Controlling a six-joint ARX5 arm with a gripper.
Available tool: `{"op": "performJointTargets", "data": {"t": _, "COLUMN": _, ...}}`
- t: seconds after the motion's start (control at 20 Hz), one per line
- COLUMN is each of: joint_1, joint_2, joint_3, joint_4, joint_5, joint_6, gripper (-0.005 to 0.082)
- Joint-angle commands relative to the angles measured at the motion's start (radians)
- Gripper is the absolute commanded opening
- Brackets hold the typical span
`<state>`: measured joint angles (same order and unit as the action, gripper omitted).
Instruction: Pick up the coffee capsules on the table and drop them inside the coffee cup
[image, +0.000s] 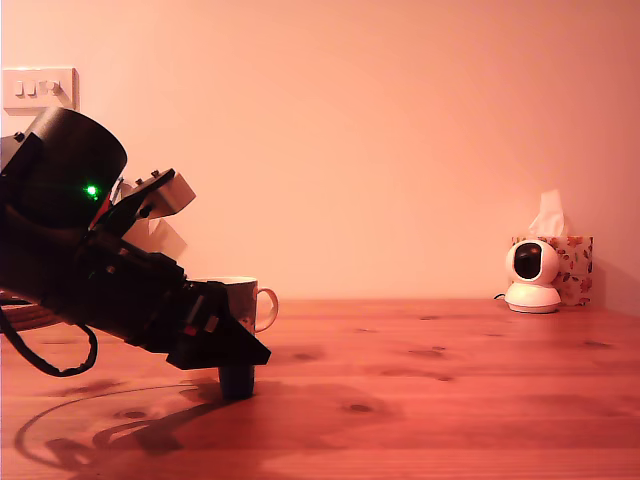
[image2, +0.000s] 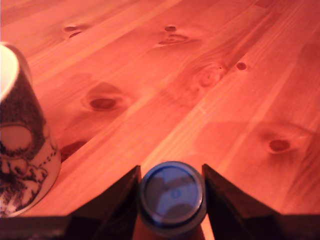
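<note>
Knotty wooden table (image2: 200, 90) bears the round blue capsule (image2: 172, 197) pinched between the dark gripper (image2: 171, 200) beside the glossy illustrated mug (image2: 22, 165).

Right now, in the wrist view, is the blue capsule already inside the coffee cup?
No, the blue capsule sits between the gripper fingers, outside the coffee cup standing beside it.

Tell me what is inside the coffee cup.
Cannot tell: the coffee cup shows only its outside in both views, its interior hidden. The blue capsule sits outside it, between the gripper fingers.
</note>
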<state>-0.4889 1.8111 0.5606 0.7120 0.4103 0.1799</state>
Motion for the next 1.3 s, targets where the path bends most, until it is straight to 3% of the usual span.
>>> {"op": "performJointTargets", "data": {"t": 0.0, "joint_1": 0.003, "joint_2": 0.021, "joint_3": -0.005, "joint_4": 0.004, "joint_5": 0.002, "joint_6": 0.005, "gripper": 0.0147}}
{"op": "performJointTargets", "data": {"t": 0.5, "joint_1": 0.008, "joint_2": -0.155, "joint_3": -0.005, "joint_4": -0.008, "joint_5": 0.001, "joint_6": 0.004, "gripper": 0.0147}}
{"op": "performJointTargets", "data": {"t": 0.85, "joint_1": 0.058, "joint_2": -0.278, "joint_3": 0.011, "joint_4": -0.019, "joint_5": 0.000, "joint_6": 0.002, "gripper": 0.0147}}
{"op": "performJointTargets", "data": {"t": 1.1, "joint_1": 0.104, "joint_2": -0.282, "joint_3": 0.115, "joint_4": -0.153, "joint_5": 0.000, "joint_6": -0.024, "gripper": 0.0147}}
{"op": "performJointTargets", "data": {"t": 1.25, "joint_1": 0.118, "joint_2": -0.281, "joint_3": 0.229, "joint_4": -0.314, "joint_5": 0.000, "joint_6": -0.027, "gripper": 0.0147}}
